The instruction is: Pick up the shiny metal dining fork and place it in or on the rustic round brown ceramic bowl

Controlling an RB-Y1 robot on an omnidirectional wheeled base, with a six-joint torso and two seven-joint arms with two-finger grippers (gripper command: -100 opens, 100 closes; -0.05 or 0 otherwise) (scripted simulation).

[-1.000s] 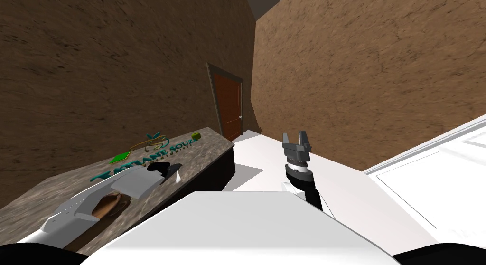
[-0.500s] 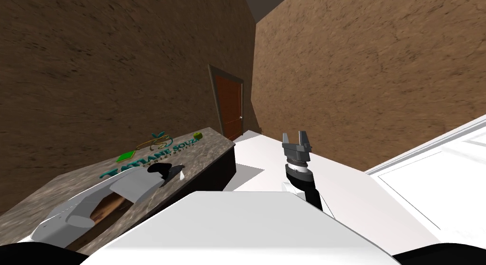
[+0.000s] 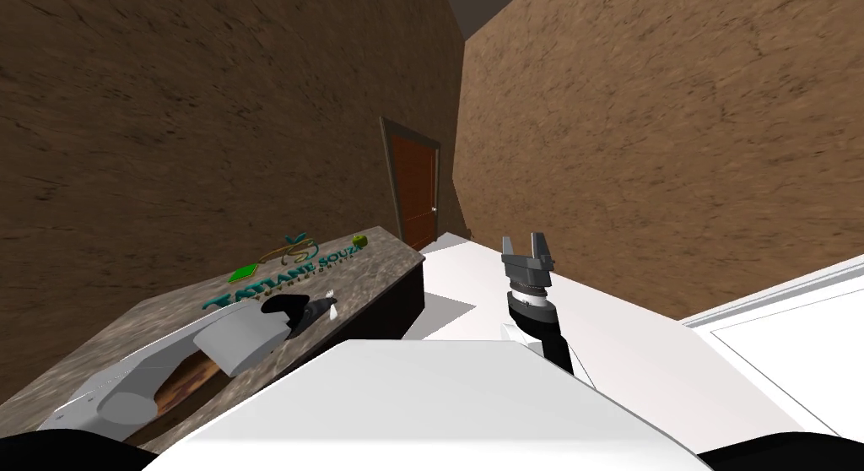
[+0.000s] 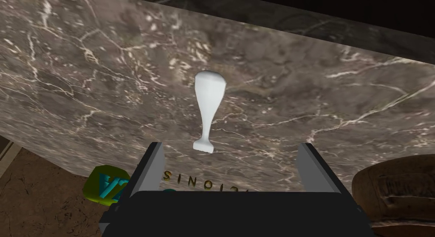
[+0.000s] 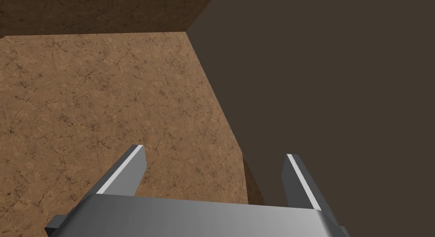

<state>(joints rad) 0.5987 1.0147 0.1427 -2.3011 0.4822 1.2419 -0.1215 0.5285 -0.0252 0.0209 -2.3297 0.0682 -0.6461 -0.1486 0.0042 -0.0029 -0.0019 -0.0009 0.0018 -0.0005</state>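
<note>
The brown bowl (image 4: 395, 190) sits nearest me on the marbled counter (image 4: 85, 77), under my left forearm and just beside the left tool (image 4: 229, 147). That tool hovers low with its fingers apart and nothing between them. The white fork (image 4: 207, 107) lies flat just ahead, in line with the gap. It is thin against a hard top, so I judge the fingers may scrape the counter or skid off it. A nudge might send it toward the counter's edge, which is not far off. Beyond are teal lettering (image 3: 278, 280), a flat green piece (image 3: 243, 274) and a small green object (image 3: 361, 239) at the far corner. None of them blocks the reach. The right tool (image 3: 525, 248) is raised off the counter, fingers apart.
</note>
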